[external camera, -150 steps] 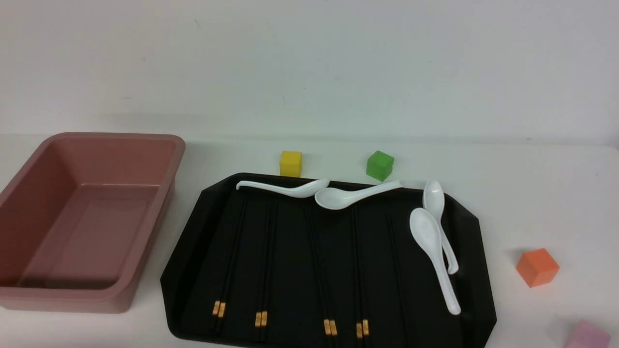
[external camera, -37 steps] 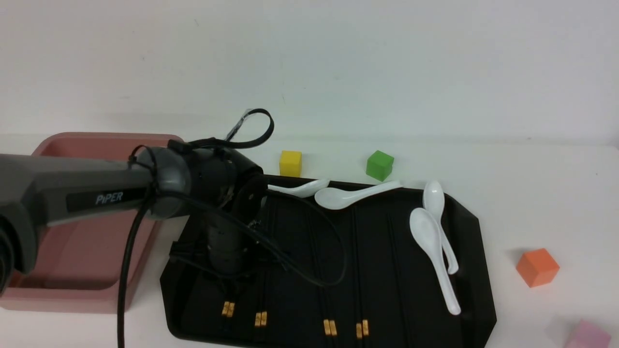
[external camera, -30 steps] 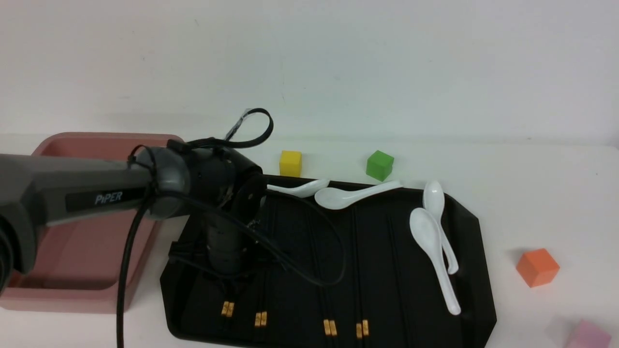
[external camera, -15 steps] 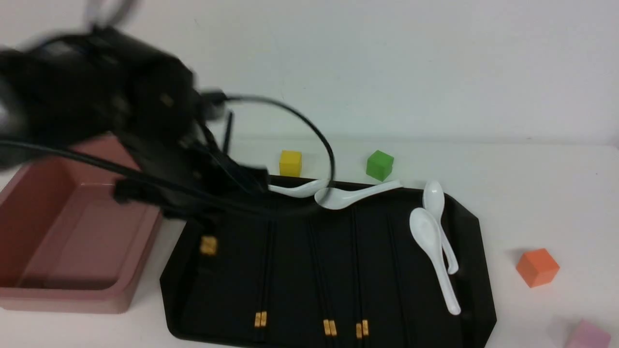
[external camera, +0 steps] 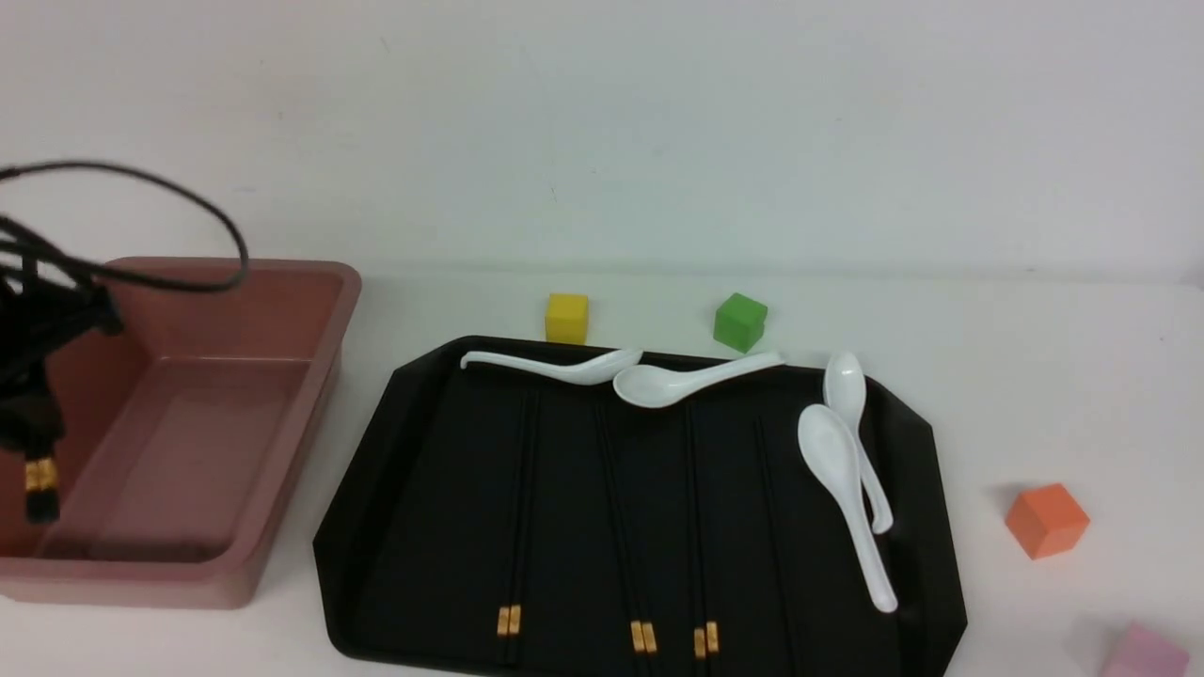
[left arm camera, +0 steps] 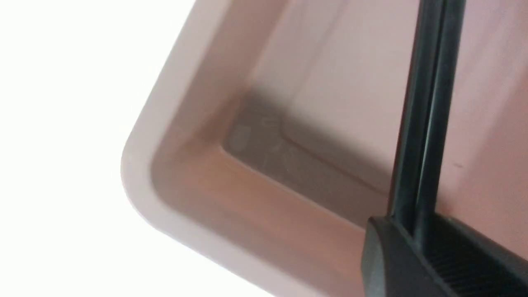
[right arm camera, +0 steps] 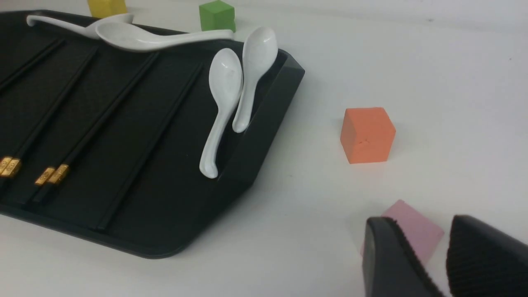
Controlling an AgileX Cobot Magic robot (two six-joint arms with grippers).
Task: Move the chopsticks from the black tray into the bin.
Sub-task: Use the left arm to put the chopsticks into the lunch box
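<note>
Over the deep dusty-pink plastic bin (external camera: 179,414), left tool (left arm camera: 416,247) clamps one black gold-banded chopstick pair (external camera: 39,470) — lower before releasing; right tool (right arm camera: 447,255) narrowly parted — idle.

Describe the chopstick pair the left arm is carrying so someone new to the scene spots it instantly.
Start at the pink bin on the table's left side, beside the black tray. Hanging over the bin's left part is a pair of chopsticks, held in the left gripper. Unlike the three gold-banded pairs lying flat on the tray, this pair hangs roughly level in the air, band end toward the front.
</note>
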